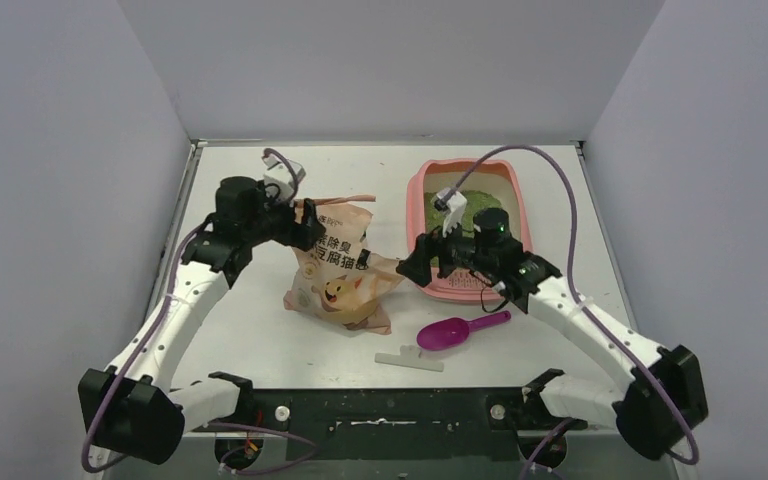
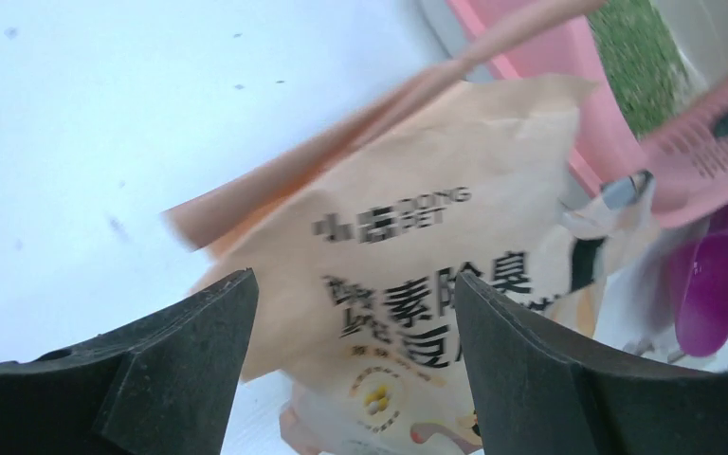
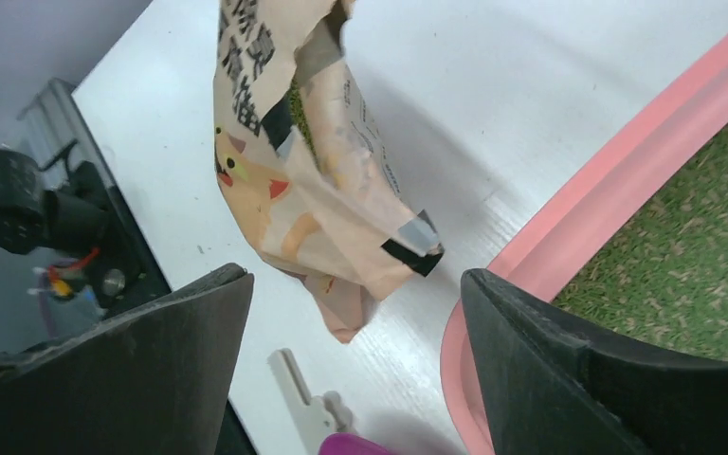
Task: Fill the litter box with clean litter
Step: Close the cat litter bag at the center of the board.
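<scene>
Both left gripper [image 2: 353, 284] and right gripper [image 3: 355, 275] stand spread, empty; bag [image 1: 335, 275] lies ahead between their jaws, so we should back straight out.

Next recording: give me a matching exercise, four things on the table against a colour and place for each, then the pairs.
Things:
1. litter box
2. litter
3. bag
4. scoop

Descriptions:
A. magenta, on the table nearer the arm bases than the box
B. green, inside the box
C. pink, on the right of the table
D. tan, printed, lying left of the box

Pairs: 1-C, 2-B, 3-D, 4-A
</scene>
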Controlling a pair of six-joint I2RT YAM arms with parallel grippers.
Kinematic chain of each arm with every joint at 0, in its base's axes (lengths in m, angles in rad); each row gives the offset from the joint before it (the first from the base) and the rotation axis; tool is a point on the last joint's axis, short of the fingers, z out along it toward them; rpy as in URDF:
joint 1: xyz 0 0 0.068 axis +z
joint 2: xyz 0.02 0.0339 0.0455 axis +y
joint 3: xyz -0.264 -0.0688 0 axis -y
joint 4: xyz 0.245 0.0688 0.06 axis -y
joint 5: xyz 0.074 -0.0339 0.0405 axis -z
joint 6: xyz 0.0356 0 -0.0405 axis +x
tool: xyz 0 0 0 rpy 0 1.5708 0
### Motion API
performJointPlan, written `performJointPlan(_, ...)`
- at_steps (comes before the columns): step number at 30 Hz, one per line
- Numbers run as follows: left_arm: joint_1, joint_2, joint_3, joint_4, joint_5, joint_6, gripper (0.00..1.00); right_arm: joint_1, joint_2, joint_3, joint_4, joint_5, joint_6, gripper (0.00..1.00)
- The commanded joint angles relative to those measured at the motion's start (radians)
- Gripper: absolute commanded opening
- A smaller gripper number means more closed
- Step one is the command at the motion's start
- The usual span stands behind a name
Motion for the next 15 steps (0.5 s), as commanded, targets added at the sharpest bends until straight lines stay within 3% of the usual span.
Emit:
performJointPlan(1, 0.138, -0.082, 0.030, 0.029, 0.034, -0.195, 0.76, 0.132, -0.195, -0.188, 0.267, 0.306, -0.169, 0.88)
performJointPlan(4, 0.245, -0.147, -0.058, 0.089, 0.016, -0.290, 0.81, 0.185, -0.284, -0.267, 0.312, 0.426, -0.231, 0.90)
performJointPlan(8, 0.391, -0.215, -0.187, 0.258, 0.069, -0.389, 0.86, 0.220, -0.303, -0.231, 0.238, 0.474, -0.275, 0.90)
performJointPlan(12, 0.405, -0.177, -0.194, 0.264, 0.157, -0.304, 0.91, 0.239, -0.285, -0.157, 0.151, 0.426, -0.301, 0.89)
performJointPlan(15, 0.432, -0.114, -0.235, 0.406, 0.300, -0.277, 0.96, 0.240, -0.286, -0.129, 0.100, 0.420, -0.238, 0.89)
